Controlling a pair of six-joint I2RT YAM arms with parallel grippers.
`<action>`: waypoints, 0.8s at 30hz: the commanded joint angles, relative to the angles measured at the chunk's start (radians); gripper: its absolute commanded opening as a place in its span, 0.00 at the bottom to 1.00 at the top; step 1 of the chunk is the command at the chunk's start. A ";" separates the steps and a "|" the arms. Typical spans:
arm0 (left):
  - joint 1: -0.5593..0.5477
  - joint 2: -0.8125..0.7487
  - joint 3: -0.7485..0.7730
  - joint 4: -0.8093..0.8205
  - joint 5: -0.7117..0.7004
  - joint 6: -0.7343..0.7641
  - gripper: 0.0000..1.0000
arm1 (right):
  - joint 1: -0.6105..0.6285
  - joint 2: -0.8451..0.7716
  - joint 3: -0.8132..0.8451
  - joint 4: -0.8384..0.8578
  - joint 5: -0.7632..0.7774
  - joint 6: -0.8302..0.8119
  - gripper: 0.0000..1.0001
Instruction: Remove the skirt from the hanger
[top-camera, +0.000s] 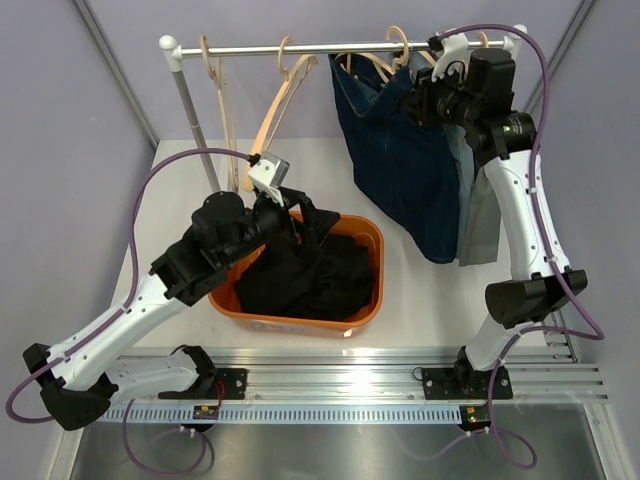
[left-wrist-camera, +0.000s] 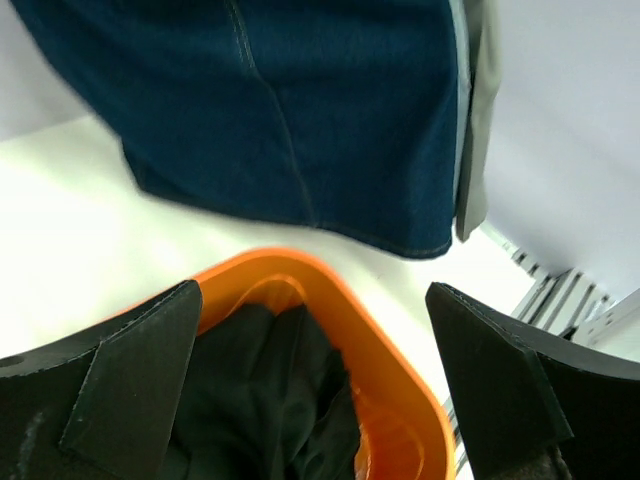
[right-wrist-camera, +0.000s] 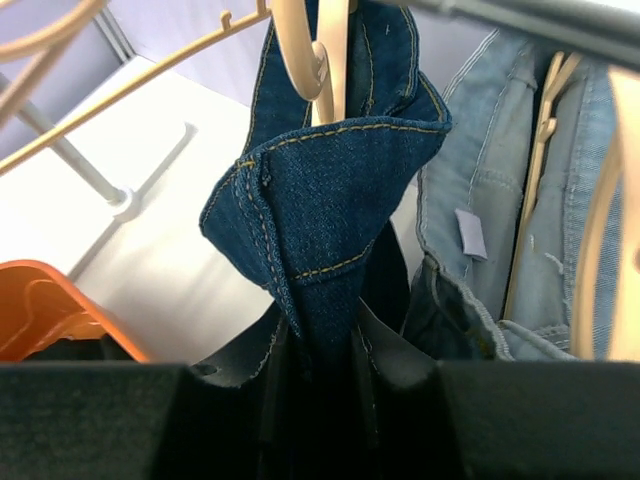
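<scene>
A dark blue denim skirt (top-camera: 400, 165) hangs from a beige hanger (top-camera: 372, 62) on the rail. In the right wrist view its waistband (right-wrist-camera: 340, 190) is bunched into a fold below the hanger (right-wrist-camera: 305, 55). My right gripper (right-wrist-camera: 320, 330) is shut on that fold, high up by the rail (top-camera: 425, 95). My left gripper (left-wrist-camera: 315, 340) stands open over the orange basket (left-wrist-camera: 345, 300), nothing between its fingers. The skirt's hem (left-wrist-camera: 300, 100) hangs beyond it.
The basket (top-camera: 368, 238) holds black clothes (top-camera: 310, 280). A light blue denim garment (right-wrist-camera: 500, 200) and a grey one (top-camera: 482, 225) hang right of the skirt. Empty hangers (top-camera: 280, 100) hang on the rail (top-camera: 300, 47). The rack's post (top-camera: 195, 115) stands at the left.
</scene>
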 joint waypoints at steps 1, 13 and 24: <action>0.005 0.016 0.070 0.077 0.037 -0.019 0.99 | -0.044 -0.109 0.039 0.138 -0.112 0.045 0.00; 0.005 0.111 0.198 0.048 -0.039 -0.103 0.99 | -0.101 -0.267 -0.116 0.091 -0.241 0.046 0.00; 0.008 0.263 0.374 0.040 -0.015 -0.174 0.99 | -0.193 -0.505 -0.355 0.031 -0.321 -0.016 0.00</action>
